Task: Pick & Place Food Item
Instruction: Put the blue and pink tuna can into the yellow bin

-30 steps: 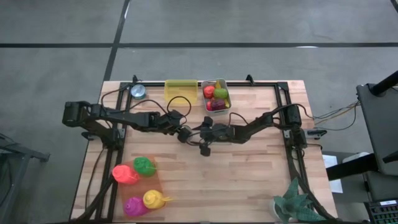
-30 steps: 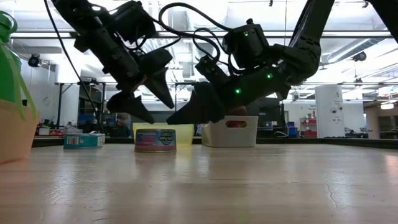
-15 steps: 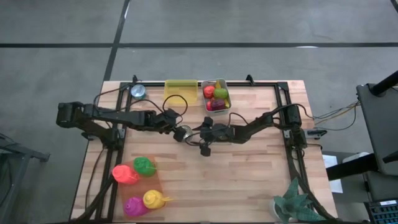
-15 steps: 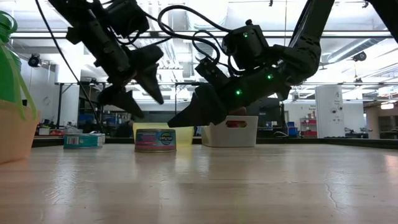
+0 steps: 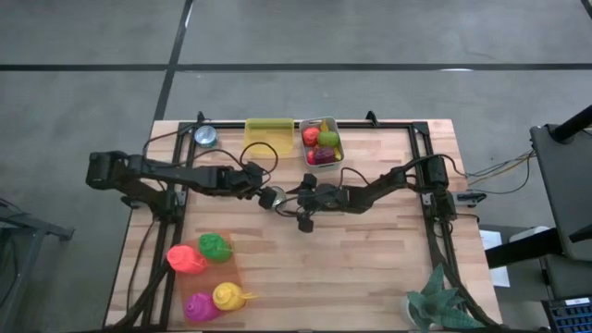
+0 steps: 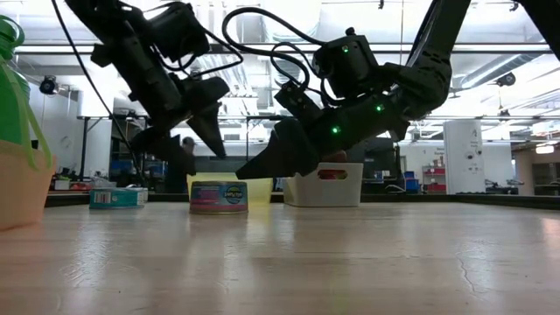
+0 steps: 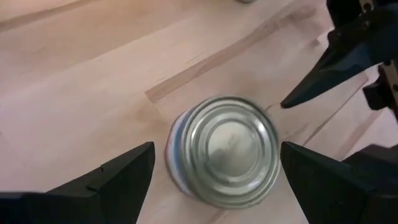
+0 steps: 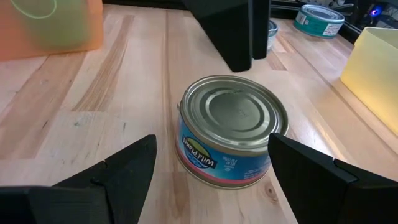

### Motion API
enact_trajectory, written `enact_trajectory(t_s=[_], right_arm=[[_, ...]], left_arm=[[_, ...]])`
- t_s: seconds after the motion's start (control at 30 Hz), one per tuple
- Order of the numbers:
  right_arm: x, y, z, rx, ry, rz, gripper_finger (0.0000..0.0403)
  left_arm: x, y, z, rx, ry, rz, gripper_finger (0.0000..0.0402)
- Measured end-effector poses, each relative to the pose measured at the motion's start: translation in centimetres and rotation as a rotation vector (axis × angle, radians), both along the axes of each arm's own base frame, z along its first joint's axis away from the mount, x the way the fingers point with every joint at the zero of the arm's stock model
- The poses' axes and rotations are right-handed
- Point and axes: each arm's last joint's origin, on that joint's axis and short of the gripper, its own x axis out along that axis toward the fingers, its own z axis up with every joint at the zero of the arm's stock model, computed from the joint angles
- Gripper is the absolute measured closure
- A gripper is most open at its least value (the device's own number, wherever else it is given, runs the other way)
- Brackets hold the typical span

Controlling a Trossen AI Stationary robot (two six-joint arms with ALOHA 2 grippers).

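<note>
Wrist views show me the can (image 8: 233,130) standing ungrasped on the table (image 5: 370,268), left gripper (image 7: 214,171) and right gripper (image 8: 208,162) both spread above it, so picking and placing remain.

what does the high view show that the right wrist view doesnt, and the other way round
Only the high view: the white bin of toy food, the cluster of coloured toys at the table's near left, and both arms reaching to the middle. Only the right wrist view: the printed label on the tuna can. Both: that can, the yellow container, the second can and the wooden table.
</note>
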Motion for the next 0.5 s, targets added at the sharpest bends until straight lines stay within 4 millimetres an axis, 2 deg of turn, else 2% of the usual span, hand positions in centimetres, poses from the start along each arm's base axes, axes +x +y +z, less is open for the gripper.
enact_trajectory(t_s=[0.23, 0.5], right_arm=[[-0.02, -0.09, -0.05, -0.001, 0.005, -0.002, 0.0097], [-0.12, -0.15, -0.31, 0.002, 0.031, -0.005, 0.0097]], left_arm=[[0.53, 0.06, -0.92, -0.002, -0.028, 0.008, 0.0048], [0.68, 0.08, -1.06, -0.002, -0.034, 0.008, 0.0048]])
